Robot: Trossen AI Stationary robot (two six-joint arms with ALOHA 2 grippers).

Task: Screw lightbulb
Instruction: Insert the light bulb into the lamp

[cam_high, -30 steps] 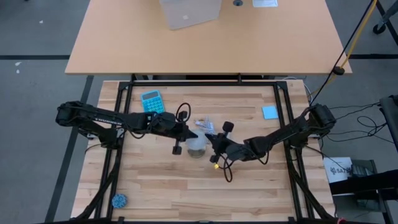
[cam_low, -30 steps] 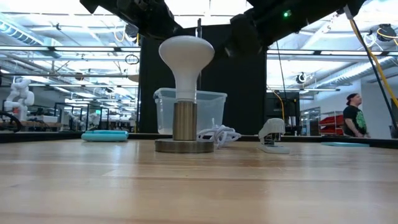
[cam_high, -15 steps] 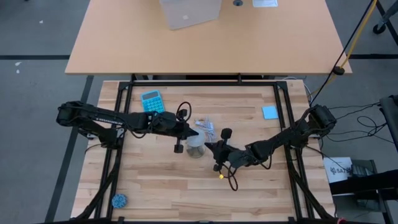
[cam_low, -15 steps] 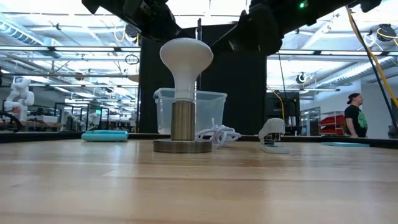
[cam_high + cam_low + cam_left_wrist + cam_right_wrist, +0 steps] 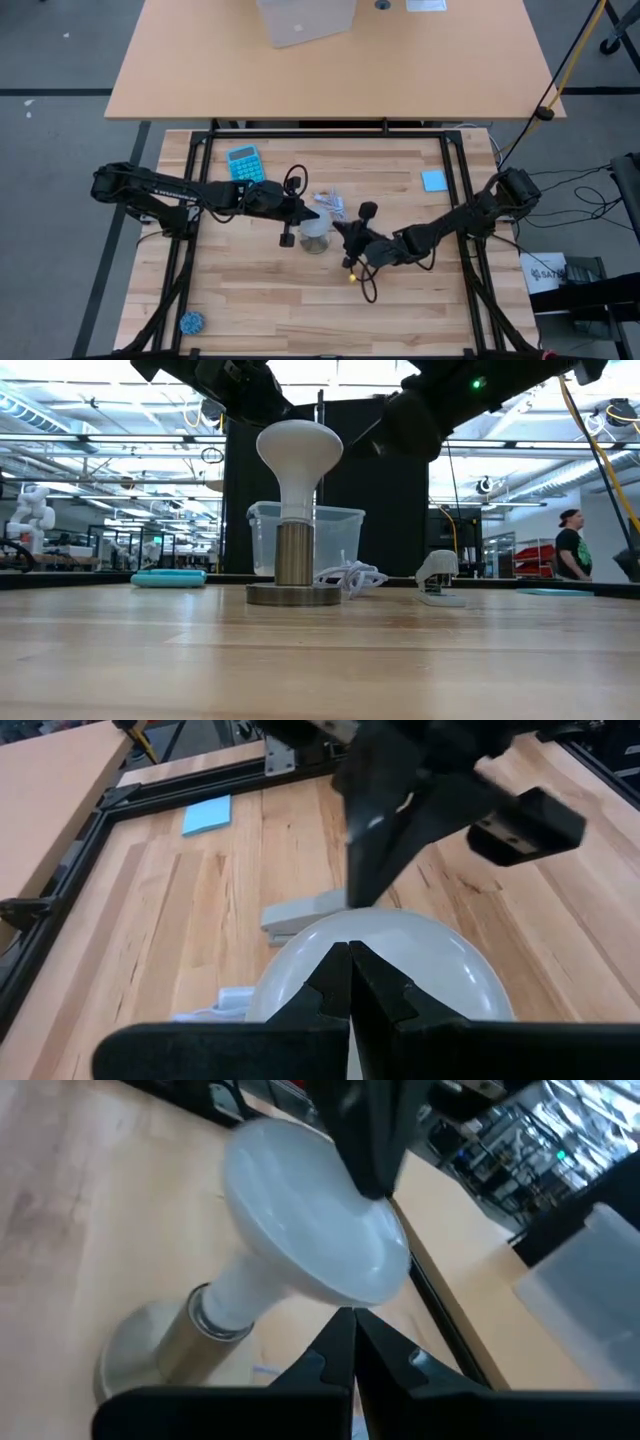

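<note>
The white lightbulb (image 5: 300, 450) stands upright with its narrow base in the metal socket (image 5: 296, 555), whose round disc (image 5: 296, 595) rests on the table's middle; it also shows in the high view (image 5: 315, 235). My left gripper (image 5: 311, 214) is shut, its tips just above the dome's far-left rim (image 5: 400, 960). My right gripper (image 5: 338, 229) is shut and hovers to the right of the bulb, a little apart from it (image 5: 300, 1230). My left gripper's shut fingertips (image 5: 375, 1188) point down at a slant from the table's left onto the rim of the bulb's dome (image 5: 385, 1230). I cannot tell whether they touch it.
A white cord (image 5: 328, 200) and a small grey bar (image 5: 300, 910) lie just beyond the socket. A teal calculator (image 5: 244, 163) lies far left, a blue note (image 5: 433, 180) far right, a blue ball (image 5: 191, 322) near left. A person (image 5: 572, 545) stands in the room behind.
My right gripper has drawn a little away from the bulb, toward the table's right and near edge, staying shut. The bulb stays upright in the socket.
</note>
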